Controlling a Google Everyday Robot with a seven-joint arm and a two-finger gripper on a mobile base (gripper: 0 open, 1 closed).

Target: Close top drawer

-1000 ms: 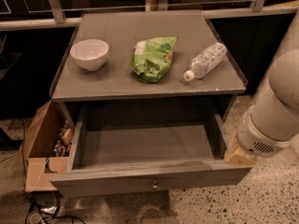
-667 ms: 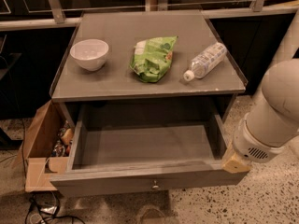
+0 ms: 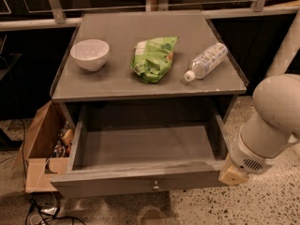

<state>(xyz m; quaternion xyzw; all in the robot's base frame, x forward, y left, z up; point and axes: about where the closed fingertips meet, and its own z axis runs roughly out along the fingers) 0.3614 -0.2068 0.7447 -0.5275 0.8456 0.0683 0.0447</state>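
Observation:
The top drawer of the grey cabinet stands pulled far out, and its inside is empty. Its plain front panel faces me with a small round metal knob at the centre. My gripper is at the lower right, at the end of the thick white arm. Its tan tip sits at the right end of the drawer's front panel, at about the height of the panel's top edge. Most of the gripper is hidden behind the arm's white housing.
On the cabinet top lie a white bowl, a green snack bag and a plastic bottle on its side. An open cardboard box stands left of the cabinet. Cables lie on the speckled floor.
The arm has moved down and slightly left, bringing the tan tip closer to the drawer's right front corner. The drawer has not visibly moved.

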